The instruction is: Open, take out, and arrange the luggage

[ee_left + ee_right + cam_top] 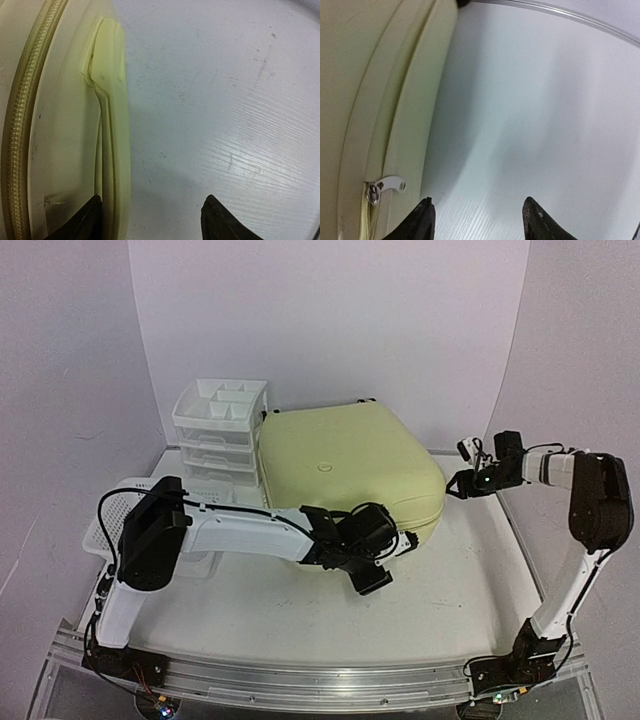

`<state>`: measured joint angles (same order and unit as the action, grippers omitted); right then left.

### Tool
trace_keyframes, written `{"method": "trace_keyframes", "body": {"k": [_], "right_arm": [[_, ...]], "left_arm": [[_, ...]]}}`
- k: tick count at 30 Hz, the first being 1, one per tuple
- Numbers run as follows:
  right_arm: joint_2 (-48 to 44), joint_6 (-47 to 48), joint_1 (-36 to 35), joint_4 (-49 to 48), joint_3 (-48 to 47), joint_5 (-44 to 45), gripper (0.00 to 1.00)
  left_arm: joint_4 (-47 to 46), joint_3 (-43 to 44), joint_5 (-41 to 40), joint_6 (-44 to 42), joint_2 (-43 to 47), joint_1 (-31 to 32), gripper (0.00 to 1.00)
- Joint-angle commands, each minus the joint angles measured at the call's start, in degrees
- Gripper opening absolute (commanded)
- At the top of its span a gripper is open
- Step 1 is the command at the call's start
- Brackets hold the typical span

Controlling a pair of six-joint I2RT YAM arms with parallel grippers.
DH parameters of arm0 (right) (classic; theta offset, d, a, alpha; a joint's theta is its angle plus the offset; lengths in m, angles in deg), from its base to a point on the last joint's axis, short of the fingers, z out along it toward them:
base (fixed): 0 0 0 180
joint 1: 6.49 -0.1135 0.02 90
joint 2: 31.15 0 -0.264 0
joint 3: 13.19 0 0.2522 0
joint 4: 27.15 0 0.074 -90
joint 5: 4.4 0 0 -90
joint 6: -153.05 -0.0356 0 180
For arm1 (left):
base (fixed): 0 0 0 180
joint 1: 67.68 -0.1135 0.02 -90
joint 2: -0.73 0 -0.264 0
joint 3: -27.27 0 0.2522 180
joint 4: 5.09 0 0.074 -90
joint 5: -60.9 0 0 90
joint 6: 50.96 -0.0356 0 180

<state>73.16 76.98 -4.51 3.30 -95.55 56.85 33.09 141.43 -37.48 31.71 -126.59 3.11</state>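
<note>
The luggage is a pale yellow hard-shell suitcase lying flat and closed in the middle of the table. My left gripper is at its front right corner. In the left wrist view that gripper is open, one finger against the suitcase's side below the moulded handle, and nothing is held. The zipper runs up the left edge of that view. My right gripper is at the suitcase's right side. It is open over bare table, close to a white zipper pull.
A white plastic drawer unit stands against the suitcase's left rear. A white mesh basket lies at the left, partly under the left arm. A metal rail runs along the near table edge.
</note>
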Motion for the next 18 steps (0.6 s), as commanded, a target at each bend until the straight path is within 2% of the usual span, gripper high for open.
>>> {"method": "trace_keyframes", "body": {"k": [1,2,3,4,7,10,14,18], "right_arm": [[-12.79,-12.12,0.48,7.18,4.22,12.73,0.83],[-14.34,-16.09,0.53,9.50,4.70,15.69,0.94],[-15.93,-20.58,0.63,12.32,4.63,17.82,0.98],[-16.69,-22.27,0.65,15.14,4.49,17.12,0.98],[-20.81,-27.38,0.66,17.88,5.32,7.55,0.98],[-24.39,-31.52,0.66,18.56,4.53,1.11,0.98],[-24.59,-35.33,-0.13,17.84,0.02,-5.01,0.98],[-20.35,-39.19,-1.58,15.00,-5.52,-8.88,0.98]], "left_arm": [[7.03,2.80,13.49,2.50,12.21,0.60,0.69],[7.12,3.27,15.35,2.56,14.03,0.59,0.72],[7.06,3.57,17.10,2.65,15.91,0.39,0.74],[7.06,3.57,19.13,2.74,17.85,0.21,0.76],[7.07,2.55,23.57,4.14,23.70,-1.74,0.80],[6.78,-2.67,24.78,6.63,30.91,-6.40,0.81],[3.15,-12.80,21.37,13.68,42.72,-12.98,0.85],[-2.41,-23.49,21.36,26.35,50.23,-21.79,0.89]]}}
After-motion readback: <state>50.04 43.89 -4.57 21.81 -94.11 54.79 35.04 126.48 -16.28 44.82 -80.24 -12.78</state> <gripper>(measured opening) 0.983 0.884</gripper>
